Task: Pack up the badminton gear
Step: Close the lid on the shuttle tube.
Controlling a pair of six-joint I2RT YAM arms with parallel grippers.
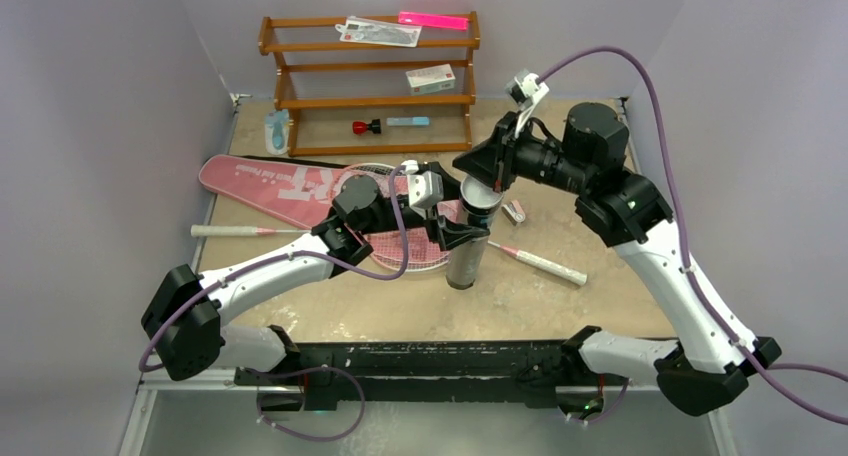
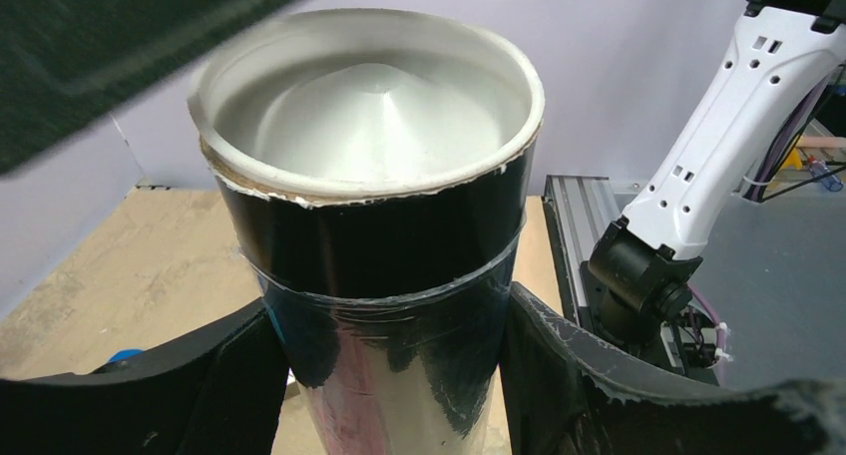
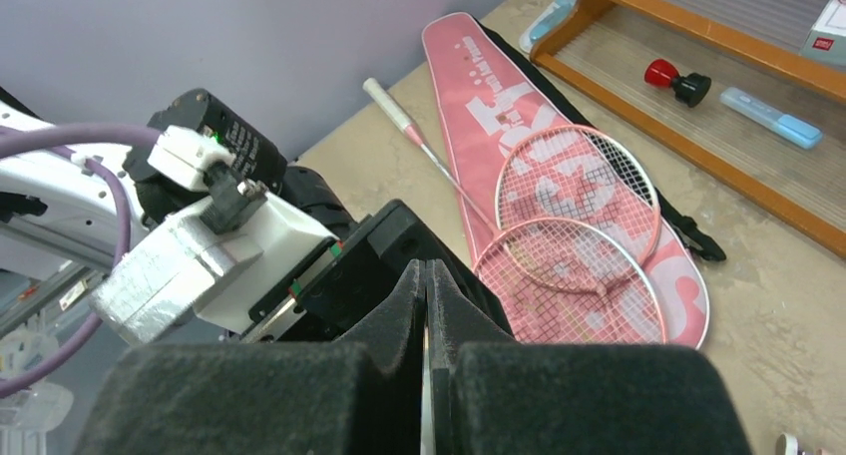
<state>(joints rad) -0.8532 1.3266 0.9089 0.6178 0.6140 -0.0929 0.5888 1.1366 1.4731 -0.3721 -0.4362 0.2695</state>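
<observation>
A black tube [image 1: 465, 261] stands upright at the table's middle, and my left gripper [image 1: 463, 234] is shut on its sides. In the left wrist view both fingers [image 2: 584, 385] press the tube [image 2: 379, 235]; its open top shows a white cone-shaped lining or content. My right gripper [image 1: 497, 179] hovers just above the tube's mouth, jaws shut [image 3: 427, 275] with nothing clearly between them. Two pink-framed rackets [image 3: 579, 186] [image 3: 569, 275] lie crossed on the long pink bag [image 1: 270, 181] [image 3: 479, 96], one white handle [image 1: 225, 231] pointing left, the other [image 1: 545, 264] right.
A brown wooden rack [image 1: 370, 101] stands at the back wall holding a small white box [image 1: 430, 78] and small items. A blue object [image 1: 275, 131] lies left of the rack. A small clip-like piece [image 1: 514, 212] lies right of the tube.
</observation>
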